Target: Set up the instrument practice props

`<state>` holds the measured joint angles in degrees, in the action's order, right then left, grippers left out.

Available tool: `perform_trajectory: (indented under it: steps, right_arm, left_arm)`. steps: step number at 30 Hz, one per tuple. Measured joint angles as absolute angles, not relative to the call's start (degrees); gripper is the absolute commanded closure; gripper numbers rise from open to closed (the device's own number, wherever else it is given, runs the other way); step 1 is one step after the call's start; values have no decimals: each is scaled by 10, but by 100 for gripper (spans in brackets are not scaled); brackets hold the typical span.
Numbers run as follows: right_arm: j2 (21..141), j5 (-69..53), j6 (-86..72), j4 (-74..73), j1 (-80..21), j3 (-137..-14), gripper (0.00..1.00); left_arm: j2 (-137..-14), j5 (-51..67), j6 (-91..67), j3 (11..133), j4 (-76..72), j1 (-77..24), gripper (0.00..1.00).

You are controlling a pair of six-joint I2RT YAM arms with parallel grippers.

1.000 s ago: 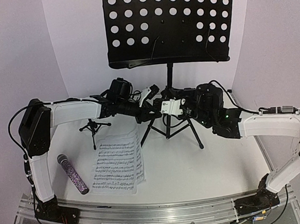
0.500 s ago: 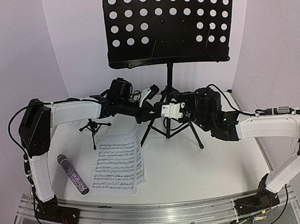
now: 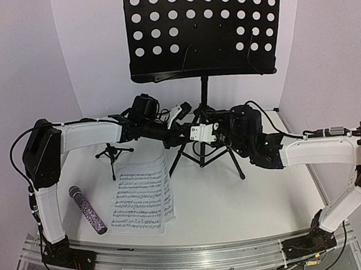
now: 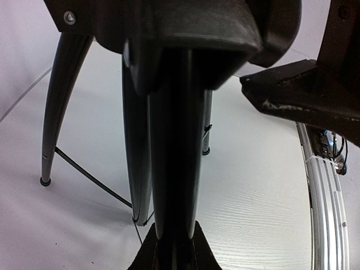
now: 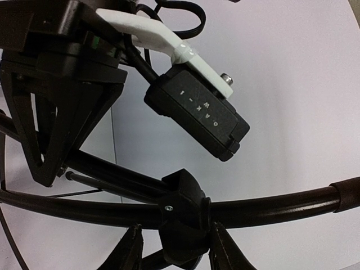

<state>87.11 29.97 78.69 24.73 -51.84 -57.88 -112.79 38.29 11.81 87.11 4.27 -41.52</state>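
The black music stand point(image 3: 203, 27) stands upright at the back, its perforated tray high on the pole. My left gripper point(image 3: 182, 135) is shut on one of its tripod legs point(image 4: 174, 140), which fills the space between the jaws point(image 4: 173, 230). My right gripper point(image 3: 210, 131) is open and straddles the leg hub point(image 5: 183, 208); its own point point(image 5: 175, 228) shows a gap at the left finger. The sheet music point(image 3: 141, 197) lies flat on the table. The purple microphone point(image 3: 87, 209) lies to its left. The small mic stand point(image 3: 112, 154) stands behind the pages.
The two arms meet under the tray, close to each other. The left wrist camera box point(image 5: 197, 115) hangs just above the hub. An aluminium rail point(image 3: 177, 257) runs along the near edge. White walls enclose the back and sides.
My right arm has shifted left, bringing its gripper closer onto the stand's hub, with its jaws a little wider. The left arm, pages, microphone and mic stand have stayed put.
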Motion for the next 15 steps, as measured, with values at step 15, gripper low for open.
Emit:
perform_trajectory:
  steps: [15]
  right_arm:
    - [875, 318, 763, 257, -522, -585, 100]
  left_arm:
    - [-1128, 384, 118, 871, 43, -414, 100]
